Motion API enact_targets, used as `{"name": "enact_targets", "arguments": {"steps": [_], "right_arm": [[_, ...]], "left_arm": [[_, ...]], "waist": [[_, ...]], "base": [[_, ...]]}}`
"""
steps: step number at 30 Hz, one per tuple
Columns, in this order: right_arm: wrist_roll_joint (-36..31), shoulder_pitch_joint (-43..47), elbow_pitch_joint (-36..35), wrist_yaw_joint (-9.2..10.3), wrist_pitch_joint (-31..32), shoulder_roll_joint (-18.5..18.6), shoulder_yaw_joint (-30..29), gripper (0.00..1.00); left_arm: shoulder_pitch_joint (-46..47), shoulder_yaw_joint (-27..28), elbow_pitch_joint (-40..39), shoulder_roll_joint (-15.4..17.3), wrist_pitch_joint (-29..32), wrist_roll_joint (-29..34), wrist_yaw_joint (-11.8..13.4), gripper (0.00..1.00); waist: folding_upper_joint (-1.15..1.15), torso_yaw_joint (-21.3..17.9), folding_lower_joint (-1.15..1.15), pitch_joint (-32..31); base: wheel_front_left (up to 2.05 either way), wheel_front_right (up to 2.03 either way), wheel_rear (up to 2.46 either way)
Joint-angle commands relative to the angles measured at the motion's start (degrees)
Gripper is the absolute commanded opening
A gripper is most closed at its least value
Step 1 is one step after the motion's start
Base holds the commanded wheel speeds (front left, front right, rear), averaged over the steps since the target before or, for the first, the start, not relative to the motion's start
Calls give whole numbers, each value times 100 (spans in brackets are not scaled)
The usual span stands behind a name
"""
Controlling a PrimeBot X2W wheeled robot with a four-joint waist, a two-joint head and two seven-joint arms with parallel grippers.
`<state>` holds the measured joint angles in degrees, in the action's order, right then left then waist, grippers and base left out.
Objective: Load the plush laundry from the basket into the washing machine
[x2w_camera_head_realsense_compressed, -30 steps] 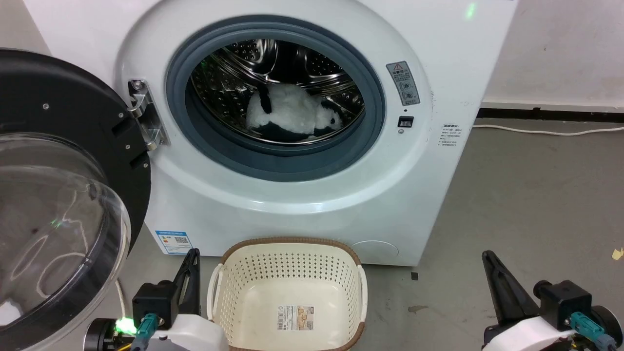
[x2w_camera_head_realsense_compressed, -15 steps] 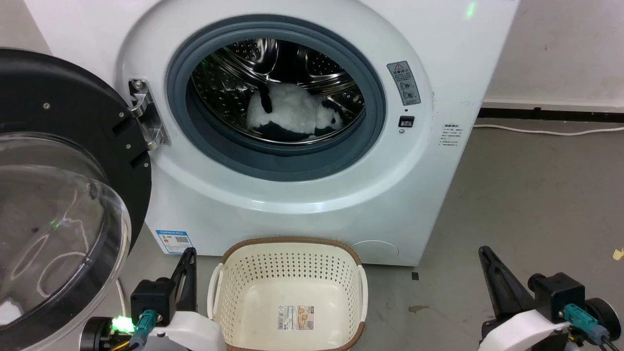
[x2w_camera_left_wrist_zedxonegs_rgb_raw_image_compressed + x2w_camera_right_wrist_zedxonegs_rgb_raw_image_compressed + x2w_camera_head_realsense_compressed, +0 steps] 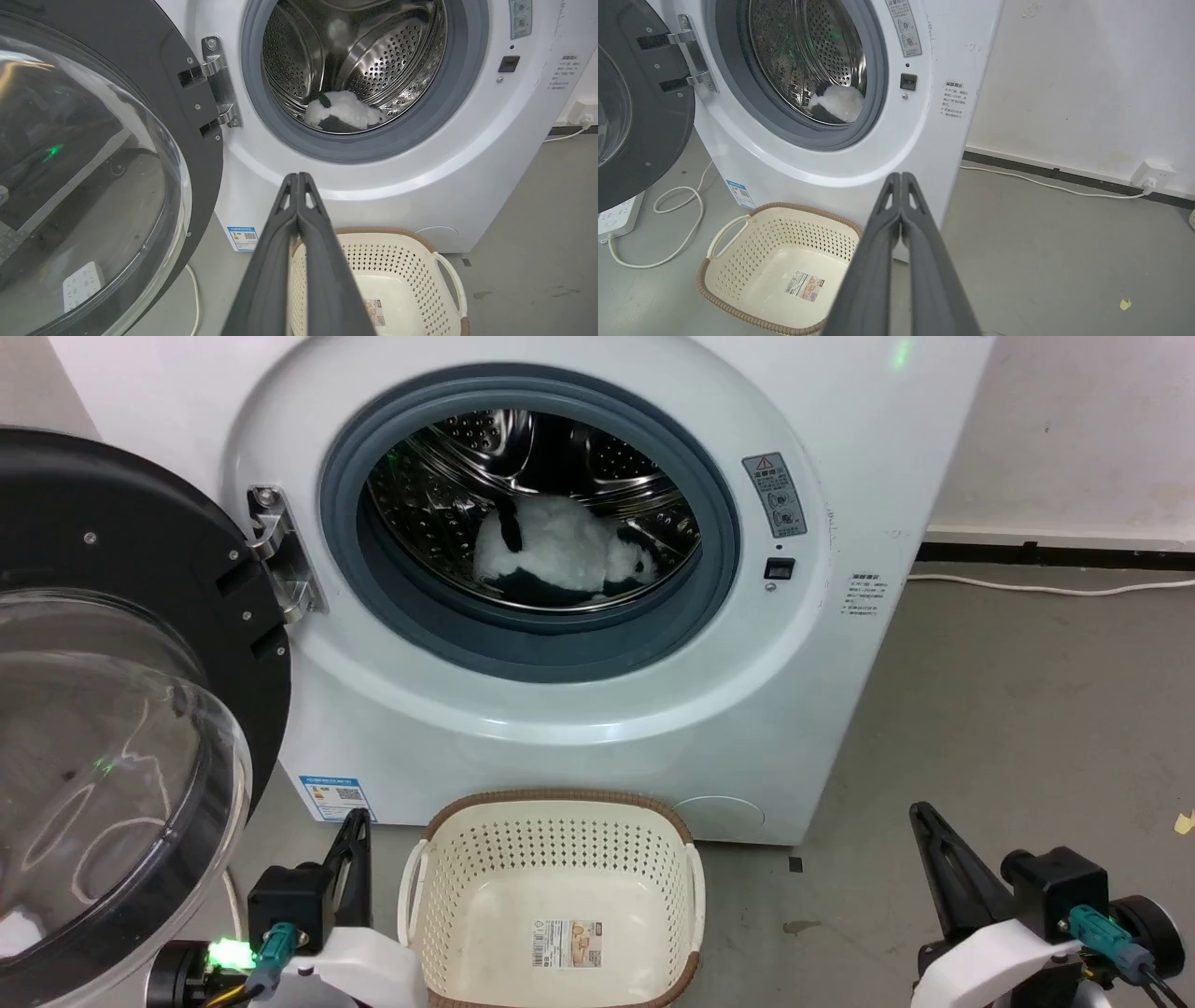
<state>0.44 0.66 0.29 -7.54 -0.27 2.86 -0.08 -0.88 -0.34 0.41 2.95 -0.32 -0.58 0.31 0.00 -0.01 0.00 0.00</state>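
— Fingers (image 3: pixel 275 261) of the left gripper (image 3: pixel 297 178): how do they stand?

— Clenched. Two long dark blades are pressed together toward their tips, with nothing between them and touching nothing. The right gripper (image 3: pixel 901 176) is the same, its fingers (image 3: pixel 878 261) closed on air above the grey floor (image 3: pixel 1027 709).

— And the plush laundry (image 3: pixel 560 546)?

— Inside the washing machine (image 3: pixel 579 728). It lies on the low part of the shiny perforated steel drum (image 3: pixel 397 56), fluffy white with black patches, behind the grey rubber door ring (image 3: pixel 532 653).

— The basket (image 3: pixel 551 798)?

— On the floor just in front of the machine, between the two grippers. It is cream plastic pierced with small holes, with rounded corners and a brown woven-look rim. A paper label (image 3: pixel 567 943) lies on its bare bottom.

— The door (image 3: pixel 121 523)?

— Swung out to the left on a metal hinge (image 3: pixel 280 560). It has a round black frame with a clear dome (image 3: pixel 93 756) bulging from it.

— Anything different from a second ago?

— Both grippers sit slightly further left in the head view, and the right one is also a touch farther away. The plush laundry, the basket and the washing machine lie just as they did.
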Motion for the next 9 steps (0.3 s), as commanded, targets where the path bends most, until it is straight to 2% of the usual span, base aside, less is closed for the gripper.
{"name": "enact_targets", "arguments": {"steps": [1,9], "right_arm": [[-44,-66,-29,5,27,1,8,0],[-44,-66,-29,5,27,1,8,0]], "left_arm": [[88,34,-41,-7,32,58,-31,0],[88,34,-41,-7,32,58,-31,0]], "waist": [[0,1,0,0],[0,1,0,0]], "base": [[0,0,0],[0,0,0]]}}
